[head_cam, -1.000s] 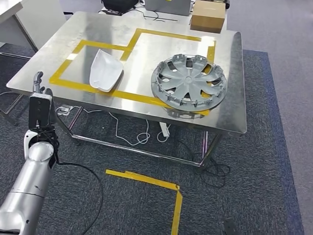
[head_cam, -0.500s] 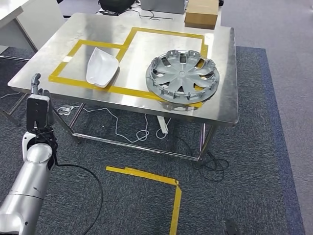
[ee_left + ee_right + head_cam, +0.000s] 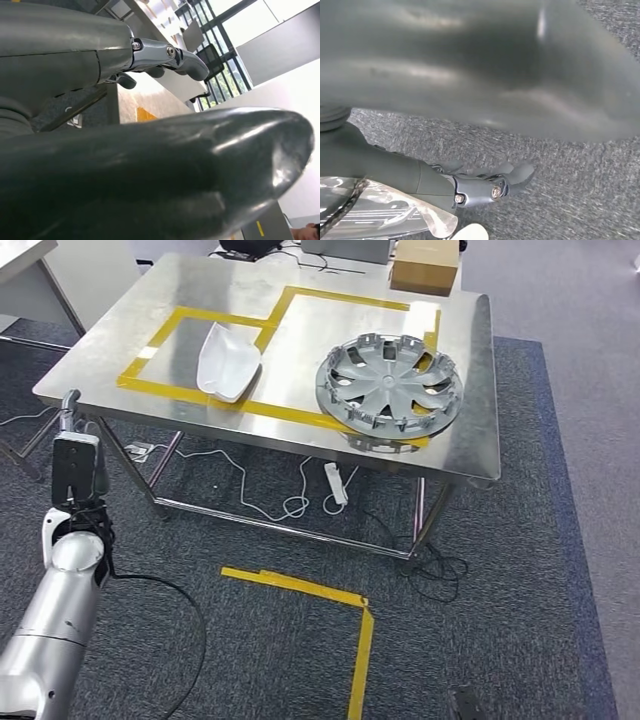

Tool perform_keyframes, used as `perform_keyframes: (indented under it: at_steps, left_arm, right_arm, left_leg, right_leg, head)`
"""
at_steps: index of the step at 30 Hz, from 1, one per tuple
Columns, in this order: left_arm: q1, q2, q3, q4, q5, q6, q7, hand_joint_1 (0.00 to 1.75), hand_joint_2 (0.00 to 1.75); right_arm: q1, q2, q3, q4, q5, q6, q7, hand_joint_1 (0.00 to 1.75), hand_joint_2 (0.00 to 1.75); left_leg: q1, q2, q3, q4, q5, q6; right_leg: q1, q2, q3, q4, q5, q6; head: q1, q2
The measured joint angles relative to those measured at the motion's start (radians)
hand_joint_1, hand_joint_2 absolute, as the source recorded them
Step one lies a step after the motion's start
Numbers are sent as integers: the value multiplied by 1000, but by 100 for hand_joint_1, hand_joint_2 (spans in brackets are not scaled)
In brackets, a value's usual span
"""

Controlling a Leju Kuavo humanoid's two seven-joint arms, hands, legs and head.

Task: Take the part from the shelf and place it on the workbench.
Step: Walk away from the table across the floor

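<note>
Two parts, hubcap (image 3: 389,388) and white shell (image 3: 228,362), lie on table (image 3: 483,440), upper frame. Left hand (image 3: 73,425) empty, fingers apart; right hand (image 3: 486,186) open over carpet, holds nothing.

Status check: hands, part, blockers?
Left hand open, empty, near workbench corner. Right hand over carpet, empty. Hubcap and white part lie on workbench. No blockers seen.

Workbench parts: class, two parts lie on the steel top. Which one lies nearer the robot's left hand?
The white shell part, lying on the left taped square; the grey wheel cover sits further right, away from the left hand.
</note>
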Motion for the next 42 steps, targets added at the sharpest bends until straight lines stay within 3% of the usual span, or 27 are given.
perform_keyframes:
  at_steps: [2,3,6,7,9,11,12,13,14,17,18,21,22,24,26,27,28,29,32,33,36,38,39,42]
  left_arm:
    - [-1,0,0,0,0,0,1,0,0]
    - [-2,1,0,0,0,0,1,0,0]
    - [-1,2,0,0,0,-1,2,0,0]
    - [-1,3,0,0,0,-1,2,0,0]
    - [-1,7,0,0,3,-2,3,0,0]
    - [2,10,0,0,7,-3,4,0,0]
    - [5,11,0,0,9,-4,4,0,0]
    - [7,11,0,0,9,-5,4,0,0]
    - [9,11,0,-1,9,-5,4,0,0]
    - [8,12,0,-12,9,-6,5,0,0]
    - [7,13,0,-16,10,-6,5,0,0]
    - [10,15,0,-21,11,-7,7,0,0]
    - [10,15,0,-23,12,-7,7,0,0]
    - [10,15,0,-25,12,-7,7,0,0]
    - [10,15,0,-26,12,-7,7,0,0]
    - [11,15,0,-26,12,-8,7,0,0]
    - [13,15,0,-26,12,-8,7,0,0]
    - [14,15,0,-26,12,-8,7,0,0]
    - [15,15,1,-28,12,-8,7,0,0]
    - [14,16,1,-29,12,-8,7,0,0]
    - [14,16,1,-31,12,-8,7,0,0]
    - [14,16,1,-32,12,-8,7,0,0]
    - [14,18,2,-32,12,-7,8,0,0]
    - [25,23,7,-32,14,1,14,0,0]
  right_arm:
    - [-2,0,0,0,0,0,0,0,0]
    - [-3,0,0,0,0,0,0,0,0]
    - [0,0,0,0,0,0,1,0,0]
    - [0,0,0,0,0,0,1,0,0]
    - [-2,0,0,0,-1,1,1,0,0]
    - [-2,0,0,0,-2,1,0,0,0]
    - [-1,0,0,0,-3,1,0,0,0]
    - [0,0,-1,0,-4,1,-1,0,0]
    - [1,0,-1,0,-5,1,-2,0,0]
    - [1,0,-2,0,-6,1,-4,0,0]
    - [1,0,-2,0,-6,1,-4,0,0]
    - [2,0,-3,0,-7,0,-4,0,0]
    - [3,0,-3,0,-7,-1,-4,0,0]
    - [4,0,-3,0,-7,0,-4,0,0]
    - [4,0,-3,0,-7,0,-4,0,0]
    - [5,0,-3,0,-7,0,-4,0,0]
    - [6,0,-3,0,-7,0,-4,0,0]
    - [6,0,-4,0,-7,-1,-4,0,0]
    - [3,0,-4,0,-7,-1,-4,0,0]
    - [2,0,-4,0,-7,-1,-4,0,0]
    - [3,0,-4,0,-7,-1,-5,0,0]
    - [3,0,-4,0,-7,-1,-5,0,0]
    - [3,0,-4,0,-8,-1,-5,0,0]
    - [9,0,-4,0,-10,-2,-4,0,0]
  left_leg:
    - [-5,0,-6,3,7,-7]
    - [-6,0,-11,4,12,-12]
    - [-5,0,-22,7,24,-28]
    - [-5,-1,-27,17,12,-33]
    - [0,-2,-56,97,-53,-45]
    - [4,-2,-99,235,-133,-56]
    - [6,-2,-109,284,-155,-60]
    - [8,-2,-102,295,-158,-62]
    - [9,-2,-73,264,-143,-63]
    - [10,-2,56,61,-83,-55]
    - [8,-3,75,24,-76,-49]
    - [4,-3,70,11,-65,-27]
    - [5,-2,65,9,-58,-18]
    - [8,1,52,5,-42,-3]
    - [5,2,32,6,-28,3]
    - [4,2,22,6,-21,4]
    - [4,2,12,7,-14,3]
    - [3,1,4,7,-8,1]
    - [2,0,-11,11,7,-9]
    - [0,0,-15,12,12,-15]
    - [1,0,-22,12,27,-33]
    - [3,-1,-33,31,6,-44]
    - [5,-2,-47,67,-25,-49]
    - [9,-2,-104,255,-139,-62]
  right_leg:
    - [3,-1,77,-133,39,-10]
    - [5,-1,94,-164,44,-13]
    - [5,-2,91,-177,56,-20]
    - [3,-3,88,-180,64,-26]
    - [-2,-6,76,-184,80,-36]
    - [-1,-5,60,-182,92,-39]
    - [-1,-5,51,-180,97,-39]
    - [-1,-6,42,-177,102,-37]
    - [-2,-6,34,-173,106,-34]
    - [1,-5,15,-160,115,-22]
    - [2,-5,10,-157,119,-17]
    - [0,-5,-1,-156,130,3]
    - [-1,-4,-8,-148,122,9]
    - [-3,-3,-43,-78,64,17]
    - [-3,-2,-95,58,-16,22]
    - [-3,-2,-110,111,-40,23]
    - [-3,-2,-108,130,-46,23]
    - [-2,-2,-86,111,-36,22]
    - [-1,-1,53,-96,26,11]
    - [0,0,83,-144,37,6]
    - [4,0,89,-164,49,-13]
    - [2,-2,80,-168,65,-28]
    - [-1,-3,74,-170,73,-35]
    - [1,-3,51,-169,90,-42]
  head:
    - [-1,0]
    - [-1,0]
    - [-1,0]
    - [-2,0]
    - [-5,0]
    - [-8,0]
    - [-8,0]
    - [-8,0]
    - [-8,0]
    - [-7,0]
    - [-7,0]
    - [-6,0]
    - [-6,0]
    - [-4,0]
    - [-2,0]
    - [-2,0]
    - [-1,0]
    - [-1,0]
    - [-1,0]
    - [-2,0]
    - [-2,0]
    - [-4,0]
    - [-5,0]
    - [-8,0]
